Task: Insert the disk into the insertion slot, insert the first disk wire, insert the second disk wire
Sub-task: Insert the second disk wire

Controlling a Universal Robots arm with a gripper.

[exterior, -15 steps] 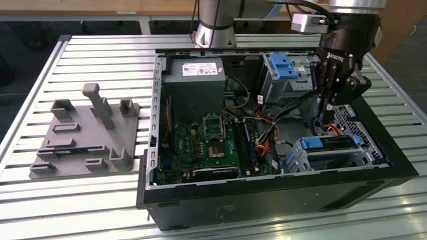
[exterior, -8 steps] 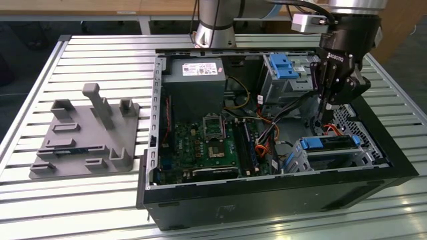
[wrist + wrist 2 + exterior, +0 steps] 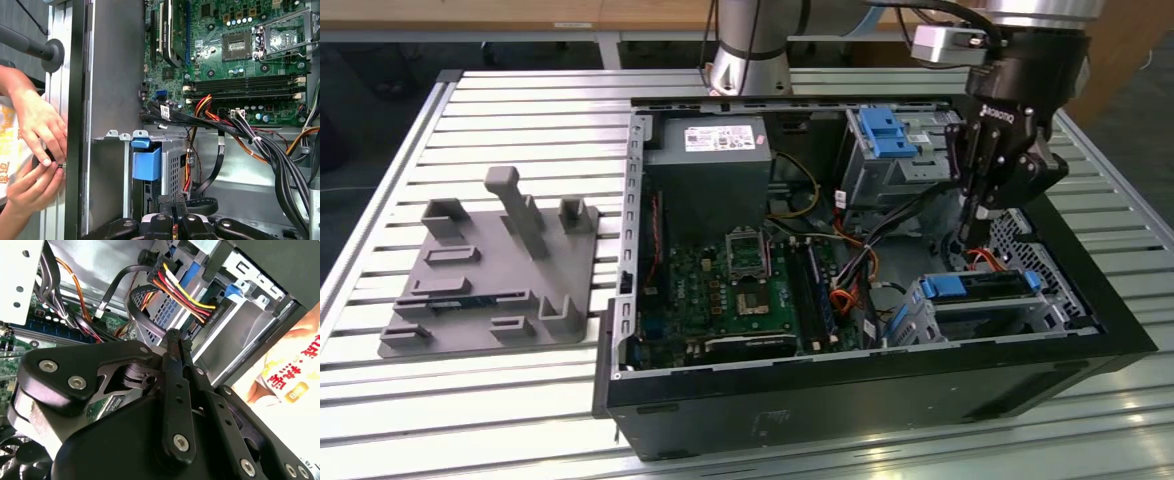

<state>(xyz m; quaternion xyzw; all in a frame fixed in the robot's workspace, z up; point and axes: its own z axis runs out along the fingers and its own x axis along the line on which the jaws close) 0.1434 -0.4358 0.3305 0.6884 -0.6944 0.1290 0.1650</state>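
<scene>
Exterior view: we see the gripper, jaws closed and holding a black cable, above the disk seated in its insertion slot.

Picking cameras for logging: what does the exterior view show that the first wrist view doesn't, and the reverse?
Exterior view's extras: the grey fixture plate on the slatted table at the exterior view's left, and the power supply in the open case.
First wrist view's extras: one hand above another hand, both working just outside the case wall.
Shared: the green motherboard, the cable bundle and the tool down inside the case.
</scene>
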